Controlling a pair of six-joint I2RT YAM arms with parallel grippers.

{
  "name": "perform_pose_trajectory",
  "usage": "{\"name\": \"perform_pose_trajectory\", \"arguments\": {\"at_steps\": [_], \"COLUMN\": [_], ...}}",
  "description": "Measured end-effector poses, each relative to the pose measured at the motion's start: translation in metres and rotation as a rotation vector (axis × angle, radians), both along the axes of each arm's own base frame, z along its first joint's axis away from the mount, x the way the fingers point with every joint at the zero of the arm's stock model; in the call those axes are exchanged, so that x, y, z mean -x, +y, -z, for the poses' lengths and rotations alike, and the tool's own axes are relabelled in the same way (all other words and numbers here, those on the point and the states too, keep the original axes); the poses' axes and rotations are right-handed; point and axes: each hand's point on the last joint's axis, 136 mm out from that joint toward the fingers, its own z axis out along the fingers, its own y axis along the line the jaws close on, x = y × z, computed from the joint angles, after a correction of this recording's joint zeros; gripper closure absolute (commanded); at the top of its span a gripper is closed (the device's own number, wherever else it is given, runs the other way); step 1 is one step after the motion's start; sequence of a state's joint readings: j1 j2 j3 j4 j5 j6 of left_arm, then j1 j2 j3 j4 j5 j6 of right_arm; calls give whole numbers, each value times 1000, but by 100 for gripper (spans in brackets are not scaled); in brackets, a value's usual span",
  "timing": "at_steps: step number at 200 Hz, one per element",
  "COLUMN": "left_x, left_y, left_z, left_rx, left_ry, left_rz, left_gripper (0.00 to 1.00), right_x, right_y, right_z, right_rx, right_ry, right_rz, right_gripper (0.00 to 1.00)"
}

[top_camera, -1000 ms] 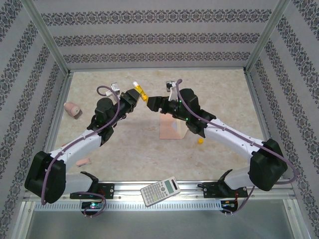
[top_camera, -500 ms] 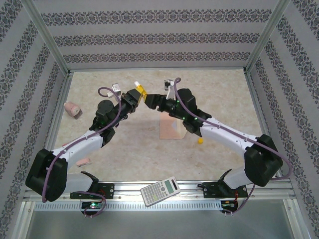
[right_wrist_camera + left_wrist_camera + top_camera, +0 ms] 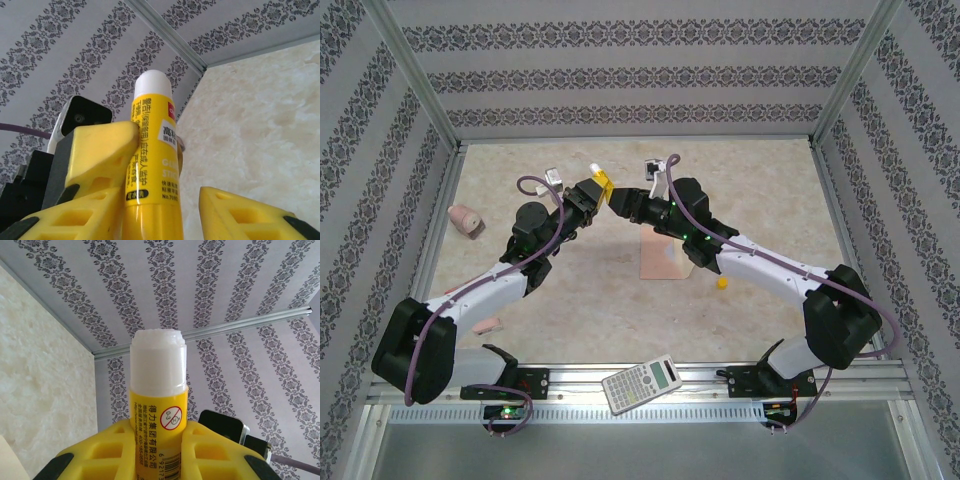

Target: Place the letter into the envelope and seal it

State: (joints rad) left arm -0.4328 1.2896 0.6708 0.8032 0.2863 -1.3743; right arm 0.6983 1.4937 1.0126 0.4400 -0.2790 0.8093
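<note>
On the yellow label of the glue stick [image 3: 159, 415], the line 得力集团有限公司 is printed beside a red prohibition sign marked 0-3, and barcode digits beginning 6 9217 are seen below. In the right wrist view, 高粘 and 固体胶 are read there.

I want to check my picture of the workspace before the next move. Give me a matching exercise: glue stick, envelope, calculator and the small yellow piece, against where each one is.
Things:
1. glue stick
2. envelope
3. calculator
4. small yellow piece

Places:
A. on the metal rail at the near edge
B. flat on the table, partly under the right arm
C. raised off the table, clamped in the jaws of the left gripper
D. on the table, just right of the envelope

Pairs: 1-C; 2-B; 3-A; 4-D
</note>
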Motion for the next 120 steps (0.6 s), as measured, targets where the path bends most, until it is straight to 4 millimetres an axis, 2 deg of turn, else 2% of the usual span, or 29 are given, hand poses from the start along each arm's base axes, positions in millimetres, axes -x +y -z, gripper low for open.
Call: {"name": "perform_pose_trajectory", "arguments": {"at_steps": [120], "left_x": [-2], "left_y": [-3], "left_z": [3], "left_rx": [5], "left_ry": [-1], "left_rz": [3], "left_gripper": [100], "right_x": [-2], "right_y": [3], "right_z": [3], "right_rx": [-7], "right_ry": [2], "right_rz": [-2], "right_gripper": [68]}}
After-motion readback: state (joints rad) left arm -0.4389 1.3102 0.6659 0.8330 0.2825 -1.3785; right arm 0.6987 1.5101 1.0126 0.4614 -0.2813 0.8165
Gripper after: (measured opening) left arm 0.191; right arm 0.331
